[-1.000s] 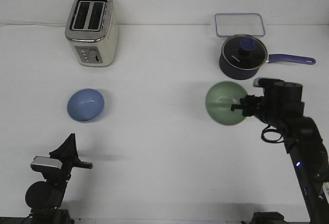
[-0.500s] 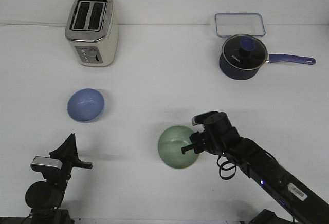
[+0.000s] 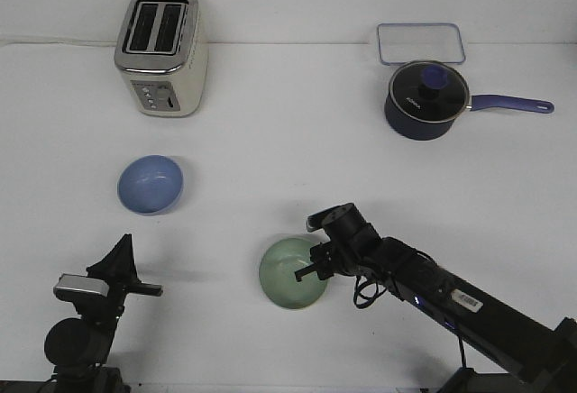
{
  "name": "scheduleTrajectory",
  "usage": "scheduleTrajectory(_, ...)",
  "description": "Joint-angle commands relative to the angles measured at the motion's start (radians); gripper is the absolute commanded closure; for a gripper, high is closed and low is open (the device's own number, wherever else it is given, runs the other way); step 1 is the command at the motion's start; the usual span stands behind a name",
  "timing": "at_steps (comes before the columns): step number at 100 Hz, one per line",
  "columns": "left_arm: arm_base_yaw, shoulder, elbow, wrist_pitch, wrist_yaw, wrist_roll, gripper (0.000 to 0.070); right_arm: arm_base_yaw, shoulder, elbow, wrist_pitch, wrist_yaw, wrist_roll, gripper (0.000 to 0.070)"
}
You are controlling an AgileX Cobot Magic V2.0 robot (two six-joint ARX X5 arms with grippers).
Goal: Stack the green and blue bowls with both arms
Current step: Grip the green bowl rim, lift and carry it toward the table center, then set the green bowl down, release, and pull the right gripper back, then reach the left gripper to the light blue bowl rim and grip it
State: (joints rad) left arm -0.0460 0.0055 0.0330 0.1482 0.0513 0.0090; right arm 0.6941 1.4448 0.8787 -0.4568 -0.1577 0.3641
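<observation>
The pale green bowl (image 3: 290, 275) sits low at the table's middle front, upright. My right gripper (image 3: 309, 269) is at its right rim, fingers closed over the rim, its black arm reaching in from the lower right. The light blue bowl (image 3: 151, 184) stands alone on the table at the left, well apart from the green one. My left gripper (image 3: 120, 262) rests at the lower left corner, below the blue bowl, its pointed fingers together and holding nothing.
A cream toaster (image 3: 160, 51) stands at the back left. A dark blue lidded saucepan (image 3: 427, 98) with a long handle and a clear container (image 3: 421, 43) stand at the back right.
My right gripper has carried the green bowl from the right side down and left to the middle front of the table. The left arm and the blue bowl have not moved.
</observation>
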Motion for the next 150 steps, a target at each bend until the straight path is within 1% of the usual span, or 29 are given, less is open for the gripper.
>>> scheduleTrajectory(1, 0.001, -0.001, -0.019, 0.010, -0.002, 0.005, 0.0686, 0.013, 0.023, 0.007, 0.010, 0.000, -0.005, 0.0689)
scheduleTrajectory(4, 0.001, -0.001, -0.019, 0.010, -0.002, 0.005, 0.0686, 0.013, 0.023, 0.007, 0.010, 0.000, -0.005, 0.0649)
scheduleTrajectory(13, 0.001, -0.001, -0.019, 0.010, -0.002, 0.005, 0.0686, 0.013, 0.022, 0.008, 0.008, -0.003, -0.005, 0.0441)
scheduleTrajectory(17, 0.001, -0.001, -0.019, 0.010, -0.002, 0.005, 0.0686, 0.013, 0.019, 0.009, 0.009, -0.003, -0.006, 0.0394)
scheduleTrajectory(31, 0.001, -0.001, -0.019, 0.010, -0.002, 0.005, 0.0686, 0.003, -0.034, 0.016, 0.017, -0.001, -0.035, 0.0387)
scheduleTrajectory(42, 0.001, -0.001, -0.019, 0.010, -0.002, 0.004, 0.0686, -0.017, -0.119, 0.019, 0.023, 0.002, -0.062, 0.0388)
scheduleTrajectory(53, 0.001, -0.001, -0.019, 0.011, -0.002, -0.018, 0.0686, -0.052, -0.226, 0.019, 0.039, 0.006, -0.085, 0.0388)
scheduleTrajectory(59, 0.001, -0.001, -0.019, 0.010, -0.002, -0.064, 0.0686, -0.076, -0.286, 0.019, 0.055, 0.006, -0.103, 0.0388)
scheduleTrajectory(63, 0.001, -0.001, -0.019, 0.011, -0.002, -0.111, 0.0686, -0.091, -0.325, 0.019, 0.063, 0.014, -0.112, 0.0388)
scheduleTrajectory(70, 0.001, -0.001, -0.017, 0.011, -0.002, -0.218, 0.0689, -0.113, -0.389, 0.019, 0.068, 0.051, -0.134, 0.0388)
scheduleTrajectory(79, 0.001, -0.001, -0.013, 0.024, -0.017, -0.361, 0.0689, -0.124, -0.465, 0.015, 0.070, 0.127, -0.159, 0.0388)
scheduleTrajectory(88, 0.001, -0.001, 0.001, 0.023, -0.045, -0.504, 0.0688, -0.124, -0.551, -0.027, 0.123, 0.174, -0.174, 0.0390)
scheduleTrajectory(92, 0.001, -0.001, 0.010, 0.024, -0.054, -0.544, 0.0689, -0.124, -0.597, -0.064, 0.160, 0.187, -0.174, 0.0391)
scheduleTrajectory(96, 0.001, -0.001, 0.020, 0.023, -0.061, -0.563, 0.0688, -0.124, -0.644, -0.107, 0.196, 0.197, -0.180, 0.0392)
scheduleTrajectory(103, 0.001, 0.004, 0.051, -0.008, -0.060, -0.571, 0.0688, -0.124, -0.730, -0.195, 0.256, 0.216, -0.187, 0.0392)
scheduleTrajectory(109, 0.001, 0.021, 0.093, -0.060, -0.060, -0.571, 0.0688, -0.124, -0.806, -0.272, 0.292, 0.231, -0.187, 0.0392)
scheduleTrajectory(121, 0.002, 0.103, 0.215, -0.180, -0.063, -0.562, 0.0688, -0.124, -0.951, -0.399, 0.290, 0.272, -0.185, 0.0392)
scheduleTrajectory(136, 0.005, 0.305, 0.401, -0.278, -0.063, -0.459, 0.0688, -0.124, -1.078, -0.482, 0.239, 0.309, -0.164, 0.0393)
scheduleTrajectory(143, 0.011, 0.427, 0.495, -0.333, -0.063, -0.419, 0.0688, -0.124, -1.108, -0.489, 0.190, 0.325, -0.152, 0.0393)
scheduleTrajectory(150, 0.016, 0.549, 0.589, -0.393, -0.062, -0.381, 0.0666, -0.124, -1.119, -0.489, 0.161, 0.325, -0.153, 0.0392)
